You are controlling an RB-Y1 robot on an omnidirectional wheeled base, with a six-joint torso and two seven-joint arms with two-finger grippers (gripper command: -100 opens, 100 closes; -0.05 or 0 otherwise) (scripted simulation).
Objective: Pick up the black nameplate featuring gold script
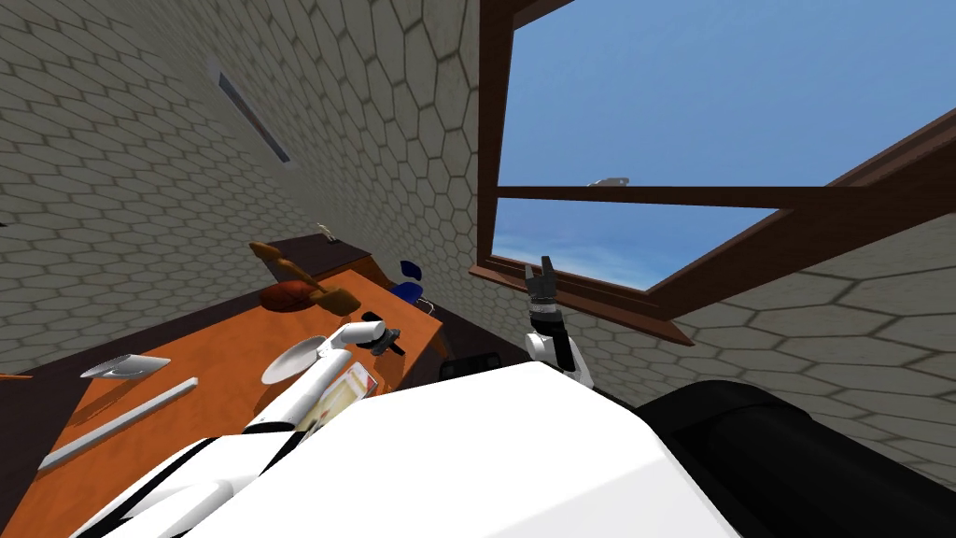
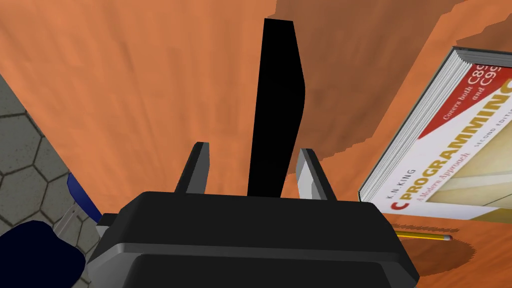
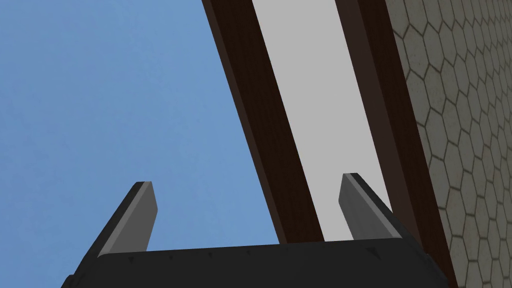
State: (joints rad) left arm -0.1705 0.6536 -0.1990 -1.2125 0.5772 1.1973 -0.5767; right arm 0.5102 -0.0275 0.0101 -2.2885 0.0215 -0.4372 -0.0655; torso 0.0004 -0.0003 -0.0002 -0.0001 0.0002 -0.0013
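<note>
Our left gripper (image 2: 252, 160) straddles the black nameplate (image 2: 275, 100) on the orange bench (image 2: 125, 75), fingers apart, a gap at one side, ready for clamping; the right gripper (image 3: 247, 200) idles, fingers spread.

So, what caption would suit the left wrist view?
Left gripper at the black nameplate, orange desk behind, a C Programming book alongside.

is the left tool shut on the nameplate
Not shut: the left tool straddles the flat black nameplate, but orange tabletop shows between one finger and it.
</note>
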